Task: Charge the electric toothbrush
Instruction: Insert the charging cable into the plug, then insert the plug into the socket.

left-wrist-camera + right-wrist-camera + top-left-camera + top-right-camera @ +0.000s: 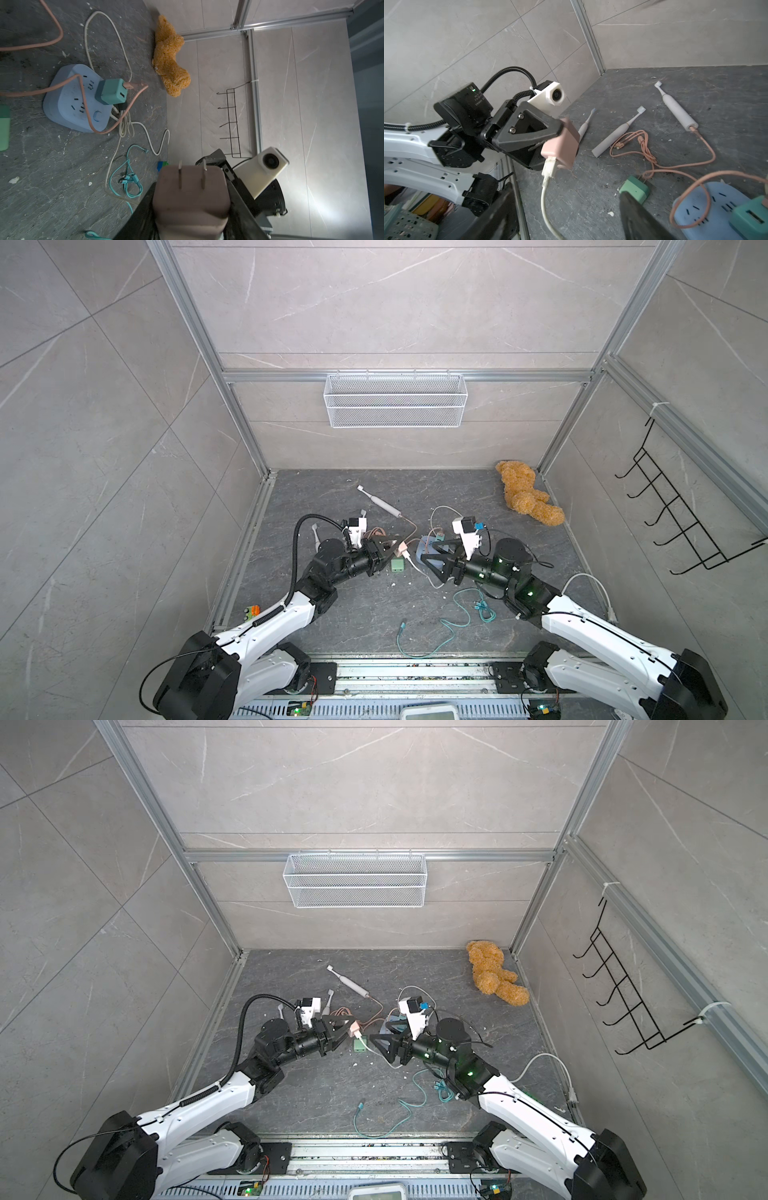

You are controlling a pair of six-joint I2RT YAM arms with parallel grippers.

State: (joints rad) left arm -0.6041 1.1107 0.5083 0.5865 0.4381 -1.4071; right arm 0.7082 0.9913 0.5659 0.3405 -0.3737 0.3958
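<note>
In a top view's centre, our left claw (397,546) is gripping the pink square plastic charger block (563,145) with its white cable (548,187); right of it, our right claw (428,552) is gaping open.

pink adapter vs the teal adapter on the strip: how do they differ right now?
The pink adapter is gripped in the left gripper with its prongs bare, while the teal adapter sits plugged into the blue power strip. The pink adapter carries a white cable; the teal adapter carries a pink cable. Shared: both are boxy USB wall adapters with a cable plugged in.
</note>
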